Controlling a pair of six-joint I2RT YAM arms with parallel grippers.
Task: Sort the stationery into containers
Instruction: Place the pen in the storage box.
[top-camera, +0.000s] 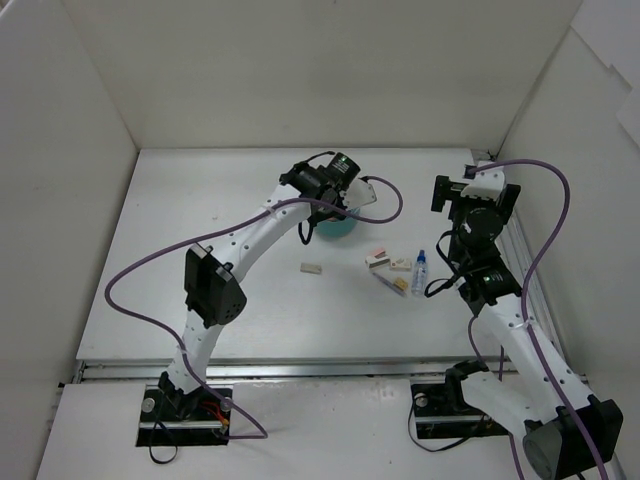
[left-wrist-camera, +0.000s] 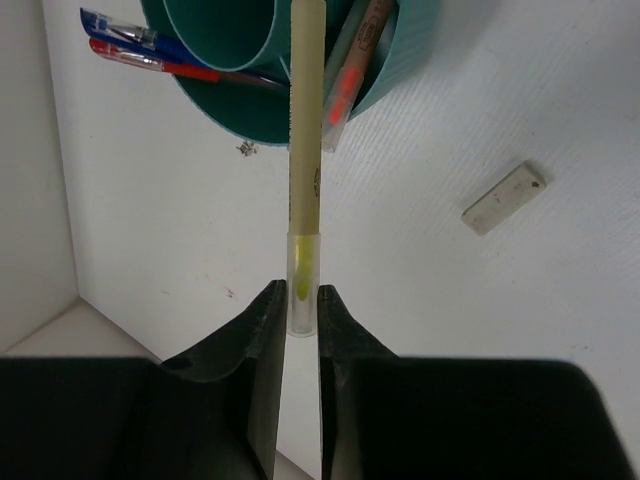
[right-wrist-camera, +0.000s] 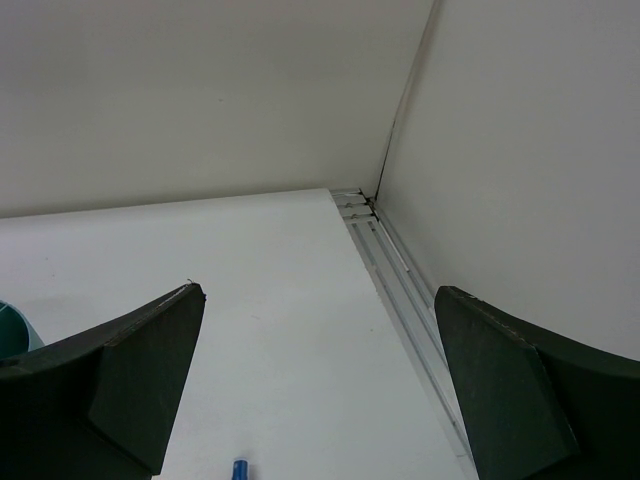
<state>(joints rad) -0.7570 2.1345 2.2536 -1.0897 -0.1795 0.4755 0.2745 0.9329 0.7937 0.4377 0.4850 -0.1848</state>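
My left gripper (left-wrist-camera: 300, 292) is shut on the clear cap end of a yellow pen (left-wrist-camera: 303, 180). The pen's far end reaches over the rim of the round teal organizer (left-wrist-camera: 400, 60). A blue pen (left-wrist-camera: 125, 28), a red pen (left-wrist-camera: 150, 62) and a pink pen (left-wrist-camera: 342, 100) stick out of the organizer. In the top view the left gripper (top-camera: 328, 208) hangs over the organizer (top-camera: 340, 229). My right gripper (top-camera: 442, 192) is open and empty, raised above the table at the right; in its wrist view (right-wrist-camera: 320, 400) the jaws stand wide apart.
One beige eraser (top-camera: 311, 268) lies alone, also in the left wrist view (left-wrist-camera: 503, 198). Two erasers (top-camera: 377, 259), (top-camera: 400, 264), a clear bottle with a blue cap (top-camera: 420, 271) and a thin pen (top-camera: 388, 283) lie right of the organizer. White walls enclose the table.
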